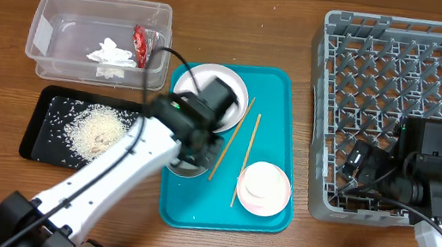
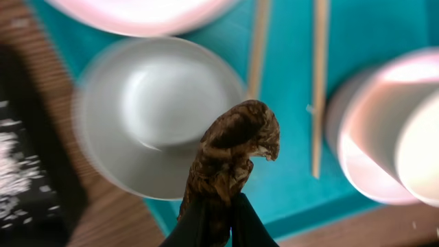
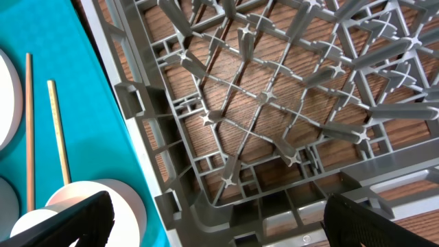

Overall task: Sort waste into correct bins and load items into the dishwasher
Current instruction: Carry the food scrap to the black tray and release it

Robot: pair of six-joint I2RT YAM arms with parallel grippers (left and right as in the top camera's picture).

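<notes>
My left gripper (image 1: 185, 158) (image 2: 221, 206) is shut on the small brown food scrap (image 2: 233, 154) and holds it above a small white bowl (image 2: 158, 113) at the teal tray's front left. The white plate (image 1: 224, 89) lies behind it. Two wooden chopsticks (image 1: 232, 138) (image 2: 319, 82) lie mid-tray. A pinkish bowl (image 1: 264, 188), with what looks like a white cup in it, stands front right. The clear tub (image 1: 51, 35) holds the white tissue (image 1: 114, 54) and red wrapper (image 1: 140, 43). The black tray (image 1: 38, 128) holds rice grains (image 1: 99, 130). My right gripper (image 1: 353, 172) (image 3: 219, 219) is open and empty over the front left corner of the grey dish rack (image 1: 419, 73) (image 3: 274, 103).
The teal serving tray (image 1: 281, 97) lies between the black tray and the rack; its edge shows in the right wrist view (image 3: 55, 55). The rack holds no dishes. Bare wooden table lies in front of the trays.
</notes>
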